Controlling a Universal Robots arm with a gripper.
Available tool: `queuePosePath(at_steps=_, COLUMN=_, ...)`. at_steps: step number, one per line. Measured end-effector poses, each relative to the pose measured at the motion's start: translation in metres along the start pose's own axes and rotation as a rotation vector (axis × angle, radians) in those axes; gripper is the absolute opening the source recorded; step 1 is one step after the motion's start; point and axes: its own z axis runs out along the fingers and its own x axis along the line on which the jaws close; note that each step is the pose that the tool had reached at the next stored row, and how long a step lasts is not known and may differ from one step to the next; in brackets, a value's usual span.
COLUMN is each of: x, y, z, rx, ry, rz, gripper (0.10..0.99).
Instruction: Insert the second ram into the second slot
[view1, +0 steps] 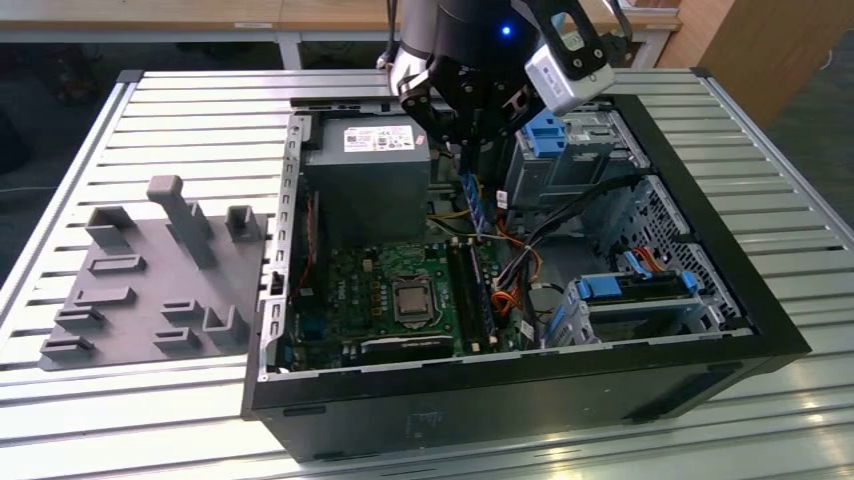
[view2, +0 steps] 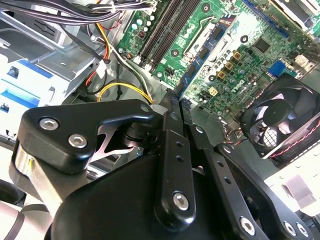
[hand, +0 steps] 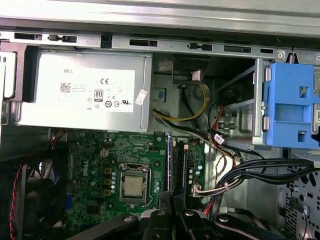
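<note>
Claw (view1: 470, 158) pinches second ram (view1: 470, 195) on edge over open case (view1: 534, 378), at twelve o'clock from memory slots (view1: 470, 290) in exterior view. Risk: tilted stick misses slot, jams, or snags nearby cables (view1: 574, 200).

Silvery ribbed metal table (view1: 174, 110) is shiny, nearly mirror-like. Black tower computer case (view1: 534, 395) looks matt, and the grey fixture block (view1: 134, 290) is dull plastic. Green motherboard (hand: 100, 170) is glossy. Grey power-supply box (hand: 30, 100) is bare metal with a paper label (hand: 95, 90). Black gripper (view2: 174, 102) has a satin sheen. The thin blue circuit-board stick, the second ram (view1: 470, 195), looks smooth.
</note>
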Motion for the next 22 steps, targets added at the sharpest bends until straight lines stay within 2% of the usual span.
queuePosePath(at_steps=7, x=0.0000, y=-0.0009, z=0.0007, rx=0.000, ry=-0.0007, rz=0.021, gripper=0.133)
queuePosePath(at_steps=22, x=0.0002, y=-0.0021, z=0.0125, rx=0.000, ry=-0.0005, rz=0.021, gripper=0.133)
